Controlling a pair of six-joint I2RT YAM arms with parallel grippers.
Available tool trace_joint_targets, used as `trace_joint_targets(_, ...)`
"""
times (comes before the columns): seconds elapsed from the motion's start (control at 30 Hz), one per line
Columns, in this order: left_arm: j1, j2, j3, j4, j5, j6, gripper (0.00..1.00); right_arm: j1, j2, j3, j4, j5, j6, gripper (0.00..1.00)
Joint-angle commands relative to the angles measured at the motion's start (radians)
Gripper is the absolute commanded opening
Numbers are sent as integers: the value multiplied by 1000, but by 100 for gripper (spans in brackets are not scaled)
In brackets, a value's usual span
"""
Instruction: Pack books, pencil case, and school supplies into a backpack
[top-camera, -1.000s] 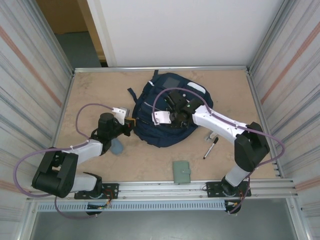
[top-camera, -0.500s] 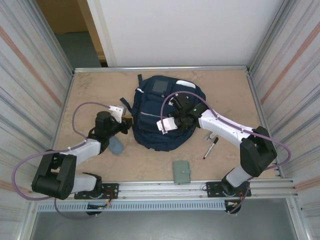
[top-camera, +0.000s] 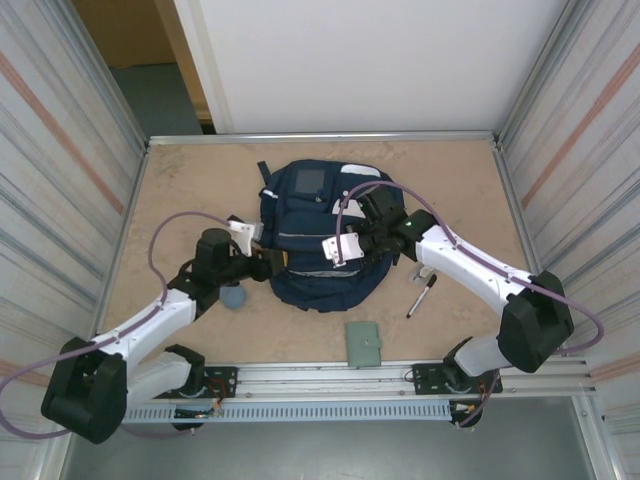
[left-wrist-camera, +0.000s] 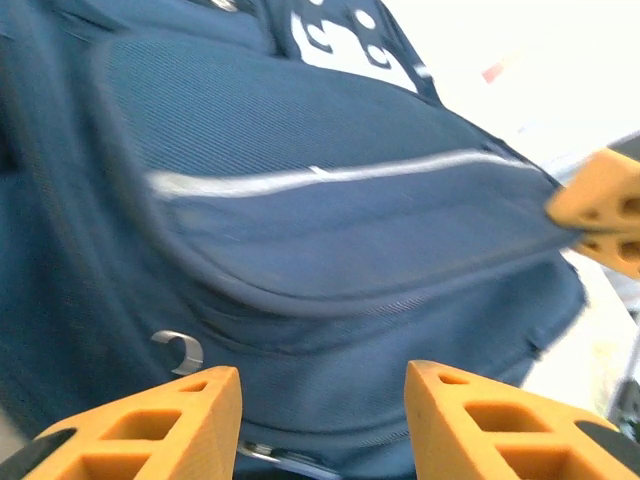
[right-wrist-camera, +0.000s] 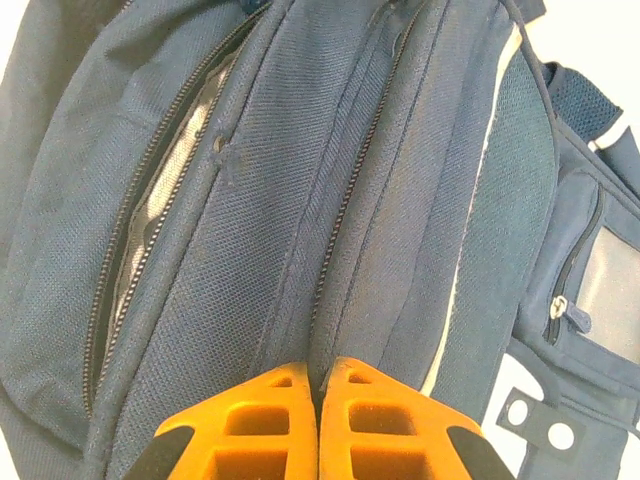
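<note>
Backpack (top-camera: 300, 215) on the move: a second ago it lay skewed just right of the middle of the counter (top-camera: 190, 180). Now it sits squarer, pulled left and nearer the arms, its grey pocket patch pointing away from them.

Over on the left side, the left fingers (left-wrist-camera: 170, 420) have let go. They were clamped shut a second back, and now they stand apart with a clear gap, right up against the bag's left flank with nothing between them. That arm has stretched well out from its base to get there.

On the other side, the right fingers (right-wrist-camera: 275, 415) stay pressed tight together, planted on a seam between two zip panels on top of the bag. I can't tell whether any cloth is caught in there. The right arm has moved only a little.

Everything else has stayed put. The pencil case (top-camera: 233, 296) lies just beside the left forearm, the black marker (top-camera: 421, 296) is right of the bag, and the green booklet (top-camera: 364, 343) sits near the front rail.
</note>
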Motion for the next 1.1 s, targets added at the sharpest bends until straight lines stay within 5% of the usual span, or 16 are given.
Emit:
trace_joint_targets(0.0,-32,-4,72,-137,-36,-29,47,-20,-25,46,17,-108,-9,0)
trace_joint_targets(0.8,-76,119,92,-140,-17,-59,39,-44,-59,127,-78,-154,9,0)
trace_joint_targets(1.07,-87,104,78,-111,-34,-4,7,-51,-90,127,-83,-161,14,0)
